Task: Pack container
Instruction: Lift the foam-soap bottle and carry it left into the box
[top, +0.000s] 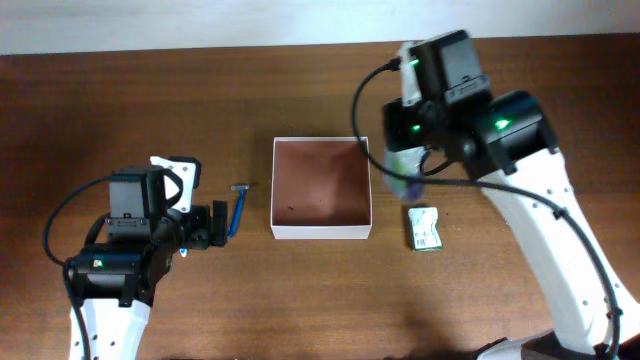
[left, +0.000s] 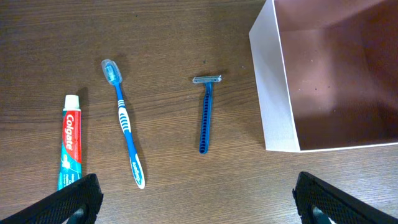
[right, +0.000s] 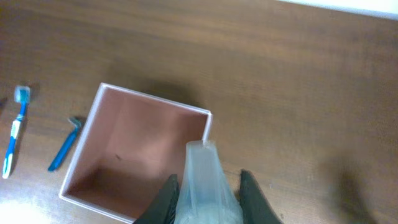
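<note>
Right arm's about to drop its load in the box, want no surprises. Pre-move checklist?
1. Right gripper shut on translucent item: ok.
2. Container holds nothing yet, room inside: ok.
3. Item over container's inside: cannot tell; overhead it looks beside the right wall.
4. Left gripper open, off the container: ok.
5. Razor, toothbrush, toothpaste lie outside the container, off the drop path: ok.
</note>
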